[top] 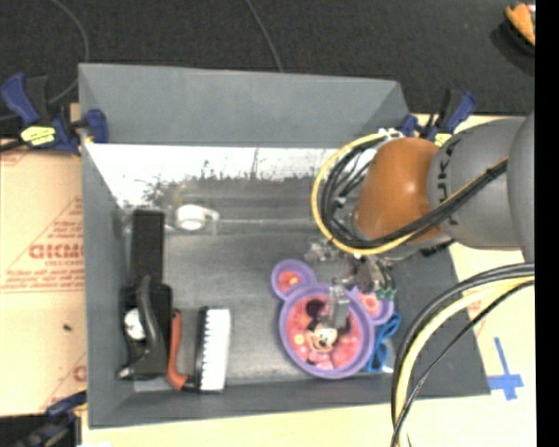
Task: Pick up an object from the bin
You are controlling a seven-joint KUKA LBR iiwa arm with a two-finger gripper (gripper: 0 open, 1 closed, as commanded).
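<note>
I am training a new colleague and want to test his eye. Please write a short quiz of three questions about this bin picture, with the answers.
1. True or false: the pincer hangs over the purple plastic bowl with two round ears.
2. Which of these lies nearest the white-bristled brush? A) small white ring B) black plastic tool C) the purple bowl
3. Fill in: in this view, the purple bowl lies in the ____ half of the grey metal bin.

Key: 1 true; 2 B; 3 right.
</note>
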